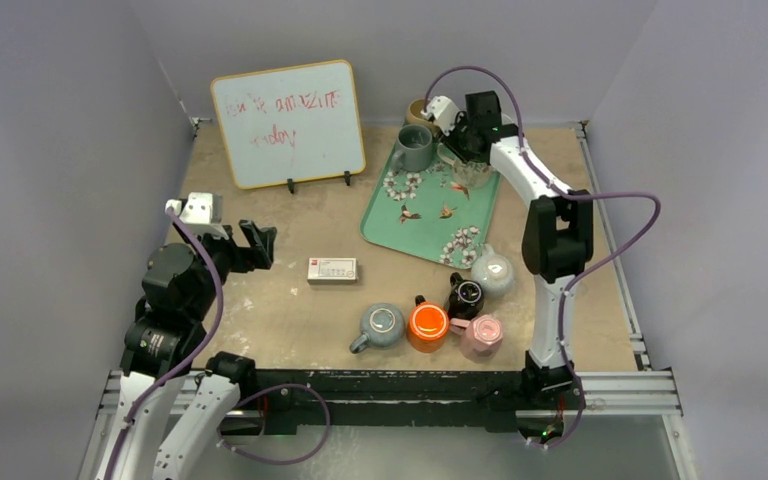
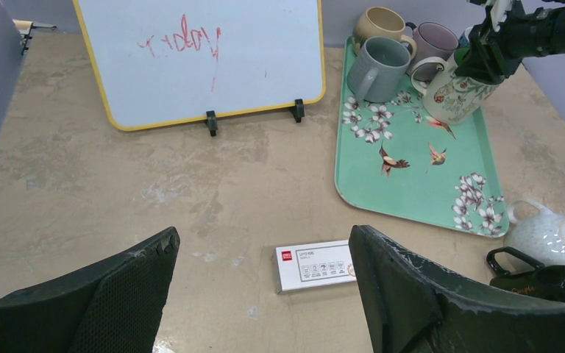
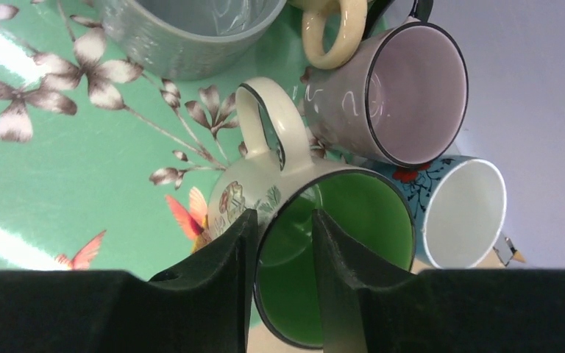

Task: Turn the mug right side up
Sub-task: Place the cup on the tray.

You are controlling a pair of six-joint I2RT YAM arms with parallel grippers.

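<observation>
Worn beige table (image 1: 290, 300) spreads between grey walls. Nearest, the left pincer (image 1: 263, 246) hangs over the table with its jaws wide apart, holding nothing; a small white box (image 1: 331, 269) lies near it. Toward the right, close to the near edge, stands a cluster of mugs (image 1: 427, 322). Farther off lies the green flowered tray (image 1: 415, 225), and at its far corner is the floral mug (image 2: 452, 92), mouth upward. I cannot tell whether its foot is on the tray or just above it. Either way, keep the hand off the mauve mug (image 3: 412, 92) and blue mug (image 3: 460, 209) just beside. The right pincer (image 3: 283, 217) is part open around the mug's rim wall, one finger inside the green interior, one outside by the handle. Beyond stands a whiteboard (image 1: 287, 122)
</observation>
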